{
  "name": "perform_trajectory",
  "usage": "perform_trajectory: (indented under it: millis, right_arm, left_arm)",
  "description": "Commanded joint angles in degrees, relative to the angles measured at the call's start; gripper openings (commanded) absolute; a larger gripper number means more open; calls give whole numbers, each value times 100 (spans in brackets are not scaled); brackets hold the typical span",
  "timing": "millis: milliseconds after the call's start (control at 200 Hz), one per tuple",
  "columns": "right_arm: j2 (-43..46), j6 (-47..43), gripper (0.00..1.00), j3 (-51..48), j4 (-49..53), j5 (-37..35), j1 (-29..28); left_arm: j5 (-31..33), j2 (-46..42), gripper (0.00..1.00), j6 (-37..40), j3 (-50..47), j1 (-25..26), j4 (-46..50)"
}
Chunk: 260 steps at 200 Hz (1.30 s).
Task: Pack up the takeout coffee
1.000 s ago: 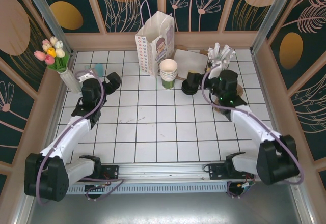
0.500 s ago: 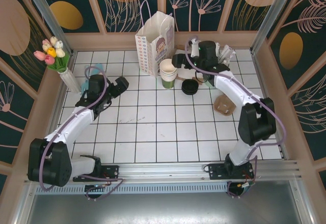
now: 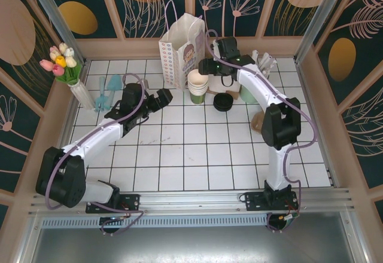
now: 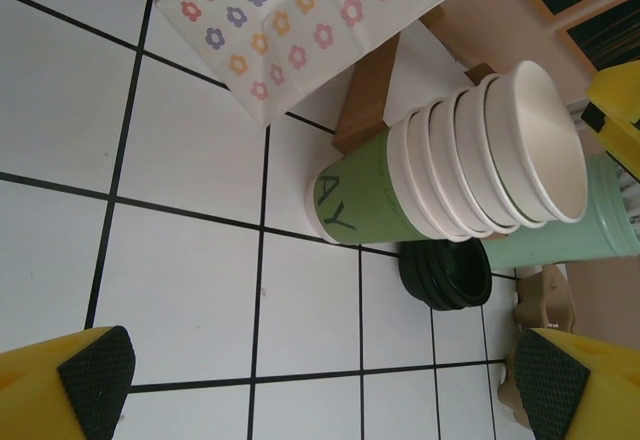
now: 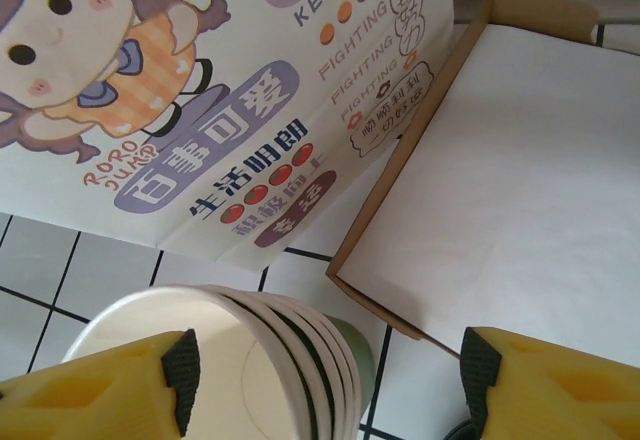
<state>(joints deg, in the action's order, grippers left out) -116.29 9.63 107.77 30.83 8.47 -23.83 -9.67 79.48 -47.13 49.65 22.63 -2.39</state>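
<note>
Black lids (image 3: 223, 101) beside "AY" green cup (image 4: 360, 205), near "RORO JUMP" bag (image 5: 200, 110); left tool (image 4: 322, 365), right tool (image 5: 330, 375) apart.

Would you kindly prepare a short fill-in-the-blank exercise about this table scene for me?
1. The cream-white cups are nested in a ___ cup.
2. The lids lie outside the white paper bag and are ___.
3. The tulips stand at the ___ edge of the table.
4. The left pincer holds its jaws ___.
Missing words: green; black; left; open.
</note>
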Motion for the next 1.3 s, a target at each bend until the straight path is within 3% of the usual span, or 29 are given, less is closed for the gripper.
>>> perform_trajectory:
  millis: [0,135,470,831,1121,1296]
  right_arm:
    - [-235,-83,68,559,779,-310,-147]
    - [-418,-85,62,905,1095,-639,-184]
    - [-552,-250,48,1093,1509,-613,-286]
    - [-764,-391,25,1374,1629,-682,-297]
    - [-772,-426,22,1536,1718,-803,-343]
    - [-756,-444,12,1561,1745,-807,-360]
  left_arm:
    - [177,172,99,128,367,22,-172]
    - [-21,418,99,133,575,22,-286]
    - [-783,1016,99,42,980,22,-464]
    - [-737,1218,99,-2,1025,22,-312]
    - [-826,1298,99,-50,994,22,-306]
    - [-824,1282,99,-63,995,22,-249]
